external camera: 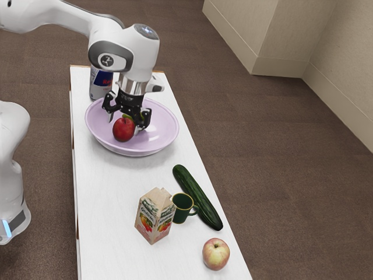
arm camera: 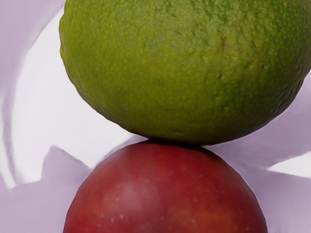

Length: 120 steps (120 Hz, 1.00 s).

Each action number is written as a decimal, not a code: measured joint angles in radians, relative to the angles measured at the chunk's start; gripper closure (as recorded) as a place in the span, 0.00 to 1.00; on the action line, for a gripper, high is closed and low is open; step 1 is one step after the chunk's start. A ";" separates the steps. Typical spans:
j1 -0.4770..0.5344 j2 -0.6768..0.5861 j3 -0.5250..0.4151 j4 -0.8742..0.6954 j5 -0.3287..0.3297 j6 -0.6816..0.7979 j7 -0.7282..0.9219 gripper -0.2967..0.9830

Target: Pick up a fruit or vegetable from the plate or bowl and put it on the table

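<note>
My black gripper [external camera: 126, 121] hung low over a lilac bowl [external camera: 161, 127] on a white table [external camera: 111, 204], its two fingers spread wide and clamped on nothing. The fruit to be moved lay in the bowl: a green lime [arm camera: 184, 68] beneath my hand and a red apple [external camera: 123, 130] beside it, their outlines meeting in the wrist view. The lime appeared the likelier pick, and lining up on it looked to be the step in hand, with the carry and the set-down to come. The crowding was the chief hazard: a finger lowered off-line could have landed on the apple, or nudged it into the lime and rolled both along the sloping wall. Too high a pinch on round skin might have squirted the lime free, while a sideways exit before a full lift risked clipping the rim and dragging the bowl toward the can [external camera: 100, 86] behind it. On the table, a release from above could have sent the fruit rolling toward the carton [external camera: 154, 217], mug [external camera: 181, 210] and cucumber [external camera: 197, 196], or over the edge.
</note>
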State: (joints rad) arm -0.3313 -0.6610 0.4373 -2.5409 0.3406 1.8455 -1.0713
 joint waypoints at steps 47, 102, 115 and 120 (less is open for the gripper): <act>0.000 0.002 0.000 -0.005 0.002 0.008 0.005 0.45; 0.000 0.000 -0.004 -0.007 -0.003 0.006 0.005 0.55; 0.000 -0.001 -0.008 -0.006 -0.011 0.004 0.004 0.53; 0.000 -0.001 -0.025 -0.004 -0.018 0.003 0.004 0.55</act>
State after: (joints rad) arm -0.3314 -0.6620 0.4122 -2.5448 0.3226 1.8488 -1.0673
